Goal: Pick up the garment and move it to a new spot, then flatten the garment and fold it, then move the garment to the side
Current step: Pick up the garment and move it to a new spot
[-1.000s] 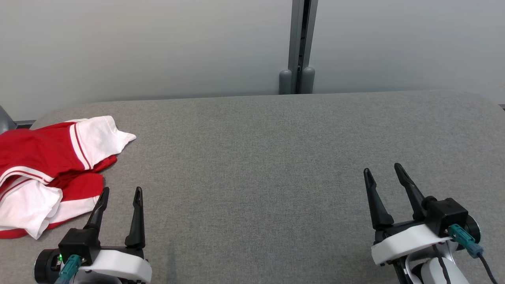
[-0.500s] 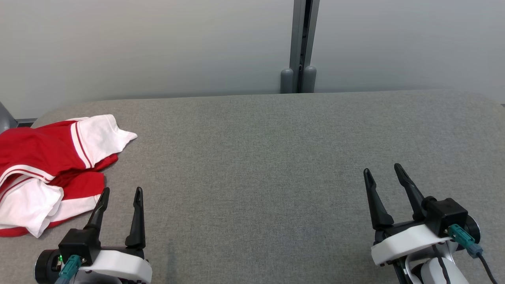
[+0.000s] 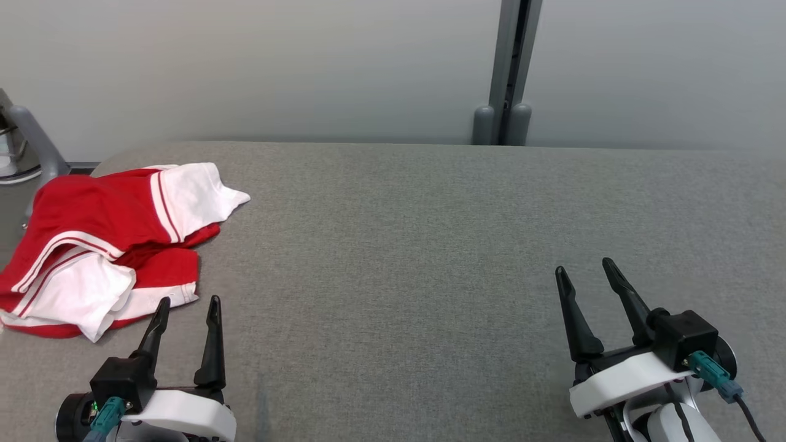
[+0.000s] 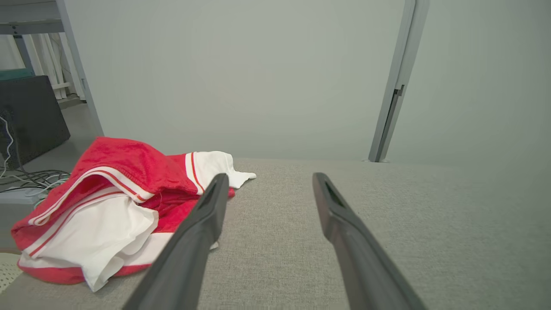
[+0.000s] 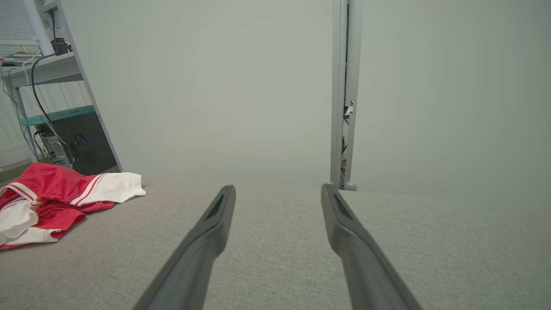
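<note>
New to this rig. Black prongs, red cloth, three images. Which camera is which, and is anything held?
It is a wheeled robot with two arms. The overhead picture comes from a camera on its head, looking down at a grey table. The black prongs at lower left are its left gripper, those at lower right its right gripper. The other two pictures come from a camera on each wrist, looking along that gripper's fingers. A crumpled red and white garment lies at the table's left end, near the left gripper. Both grippers are open and hold nothing.
</note>
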